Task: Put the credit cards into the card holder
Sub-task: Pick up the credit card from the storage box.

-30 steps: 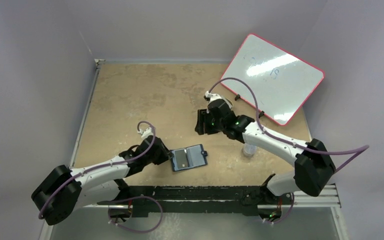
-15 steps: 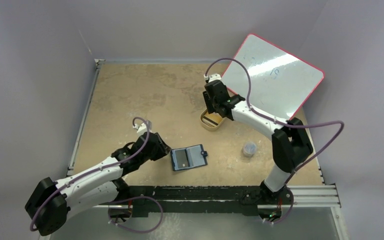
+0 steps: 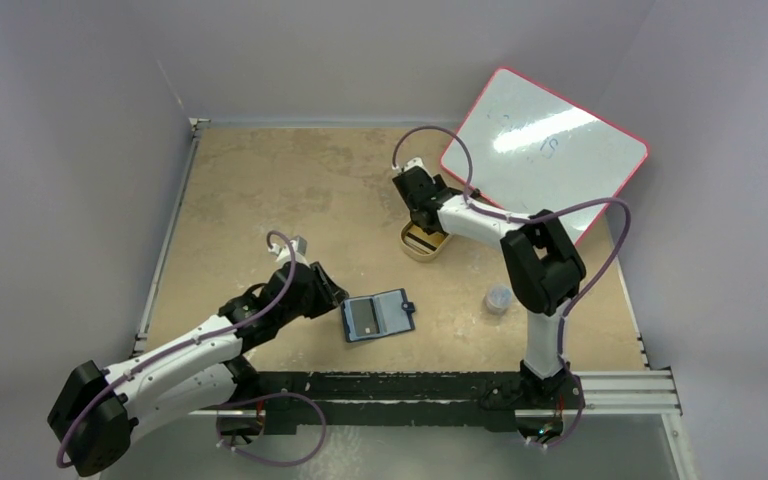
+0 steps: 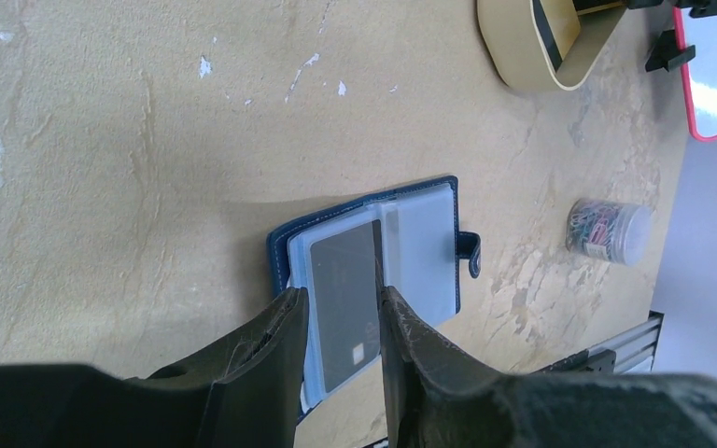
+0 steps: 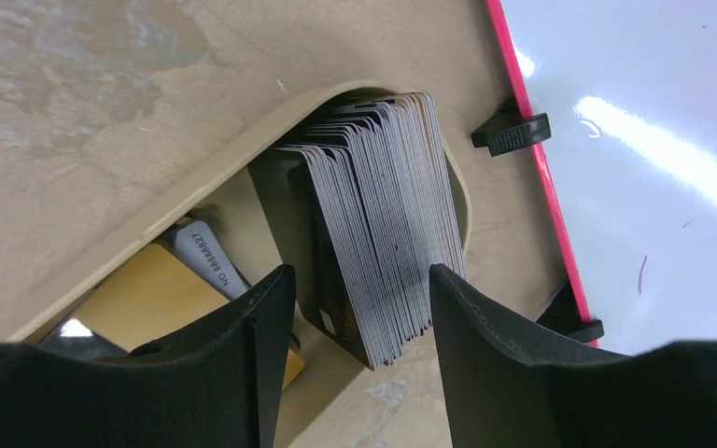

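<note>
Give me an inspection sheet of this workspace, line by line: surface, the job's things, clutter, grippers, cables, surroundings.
Surface: tan table top, worn, with pale scuffs.
Job's things: card holder lies open with one dark card in a clear slot; a stack of credit cards stands on edge in the tan oval tray.
Clutter: jar of paper clips; red-rimmed whiteboard at the far right.
Grippers: left gripper open over the card holder; right gripper open, one finger on either side of the stack.
Cables: purple cables loop along both arms.
Surroundings: grey walls; metal rail at the near edge.
</note>
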Controlling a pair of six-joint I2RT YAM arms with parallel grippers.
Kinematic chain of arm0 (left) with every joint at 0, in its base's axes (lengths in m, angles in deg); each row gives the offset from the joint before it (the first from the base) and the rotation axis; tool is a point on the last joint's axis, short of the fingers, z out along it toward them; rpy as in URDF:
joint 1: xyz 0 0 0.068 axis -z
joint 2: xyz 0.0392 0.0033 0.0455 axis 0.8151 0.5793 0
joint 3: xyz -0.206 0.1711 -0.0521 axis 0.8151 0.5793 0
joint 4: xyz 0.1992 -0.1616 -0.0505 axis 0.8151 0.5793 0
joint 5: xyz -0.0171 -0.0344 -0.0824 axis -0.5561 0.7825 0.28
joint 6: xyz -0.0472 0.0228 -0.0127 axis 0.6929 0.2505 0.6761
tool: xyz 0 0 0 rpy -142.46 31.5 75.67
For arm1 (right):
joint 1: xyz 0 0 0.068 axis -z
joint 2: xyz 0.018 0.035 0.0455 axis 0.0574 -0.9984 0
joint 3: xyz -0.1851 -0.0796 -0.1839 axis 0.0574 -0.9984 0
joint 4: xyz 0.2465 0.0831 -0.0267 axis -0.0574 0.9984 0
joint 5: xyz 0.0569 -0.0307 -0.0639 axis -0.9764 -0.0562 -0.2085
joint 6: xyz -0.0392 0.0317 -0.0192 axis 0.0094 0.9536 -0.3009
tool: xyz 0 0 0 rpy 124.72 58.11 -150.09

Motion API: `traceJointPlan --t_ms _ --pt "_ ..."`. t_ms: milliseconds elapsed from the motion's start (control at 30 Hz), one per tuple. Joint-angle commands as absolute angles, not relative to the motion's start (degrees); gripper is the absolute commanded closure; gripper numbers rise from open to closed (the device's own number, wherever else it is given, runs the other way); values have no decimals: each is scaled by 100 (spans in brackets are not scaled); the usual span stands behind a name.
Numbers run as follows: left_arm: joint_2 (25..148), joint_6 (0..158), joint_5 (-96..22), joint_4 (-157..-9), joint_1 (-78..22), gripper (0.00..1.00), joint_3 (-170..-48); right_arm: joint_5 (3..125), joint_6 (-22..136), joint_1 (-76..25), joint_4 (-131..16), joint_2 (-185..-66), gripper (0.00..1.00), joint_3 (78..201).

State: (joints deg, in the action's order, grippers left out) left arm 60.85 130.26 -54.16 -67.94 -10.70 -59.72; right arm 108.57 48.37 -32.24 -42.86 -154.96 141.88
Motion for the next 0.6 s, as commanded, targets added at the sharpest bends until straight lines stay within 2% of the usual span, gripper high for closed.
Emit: traceJointPlan --t_ms 0,400,567 --pt "5913 12879 -5373 -6843 -1061 67 -6208 11516 4671 -3182 -4192 -15538 44 14517" --pt "5616 13096 -5344 -6897 -1063 67 -5976 11684 4653 -3180 -4251 -15396 53 14529" --pt "5646 13118 -5269 -6975 -1062 67 -5945 11538 4692 -3181 -4231 -15423 60 14536"
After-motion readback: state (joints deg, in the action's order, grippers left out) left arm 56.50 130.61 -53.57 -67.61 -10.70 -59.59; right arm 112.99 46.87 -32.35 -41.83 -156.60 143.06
